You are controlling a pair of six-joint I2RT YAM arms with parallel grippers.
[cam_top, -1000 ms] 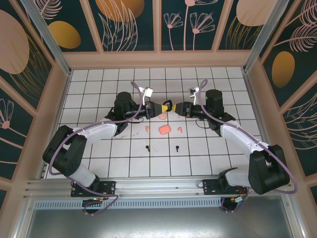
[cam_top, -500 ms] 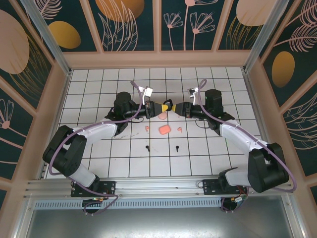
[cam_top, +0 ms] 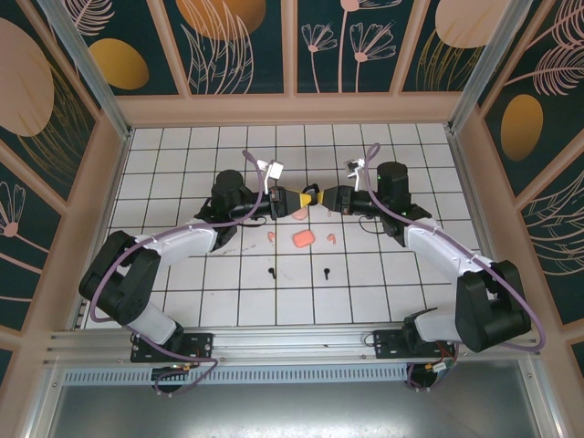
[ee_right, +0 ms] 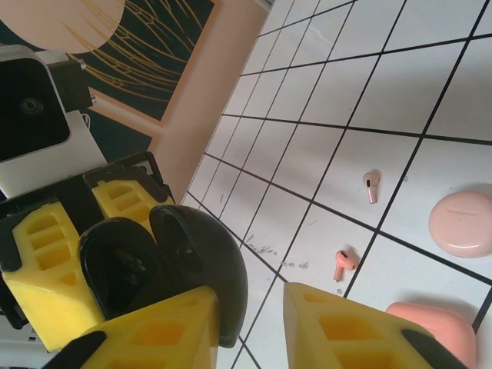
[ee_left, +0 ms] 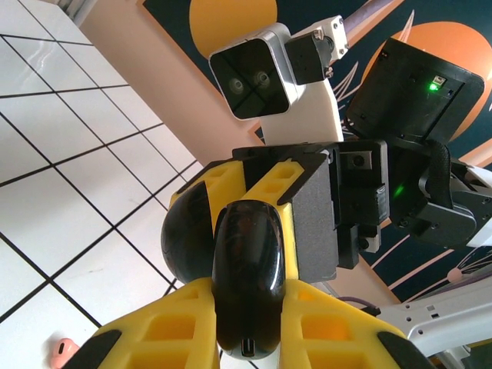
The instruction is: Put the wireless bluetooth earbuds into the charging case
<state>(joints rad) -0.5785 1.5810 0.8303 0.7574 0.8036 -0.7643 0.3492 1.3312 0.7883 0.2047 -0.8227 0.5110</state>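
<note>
My left gripper (ee_left: 247,327) is shut on a glossy black charging case (ee_left: 247,284), held above the tiled floor with its lid (ee_left: 188,238) swung open. The right gripper (ee_right: 250,323) faces it nose to nose, open, its left finger against the lid's (ee_right: 204,269) edge and nothing clamped between its fingers. From above, the two grippers (cam_top: 297,198) (cam_top: 321,197) meet at mid-table. Two black earbuds (cam_top: 271,272) (cam_top: 326,272) lie on the tiles nearer the bases. Two coral earbuds (cam_top: 271,236) (cam_top: 332,239) flank a coral case (cam_top: 303,239). One pink earbud lies below the right gripper.
A pale pink closed case (ee_right: 461,223) rests on the tiles just under the grippers, next to the coral case (ee_right: 430,327). The white tiled floor (cam_top: 182,155) is walled by a pinkish frame (cam_top: 292,108) on three sides. Both arms arch in from the near edge.
The right gripper has edged left towards the held case, and its jaws have narrowed. The left gripper and the things on the tiles have stayed put.
</note>
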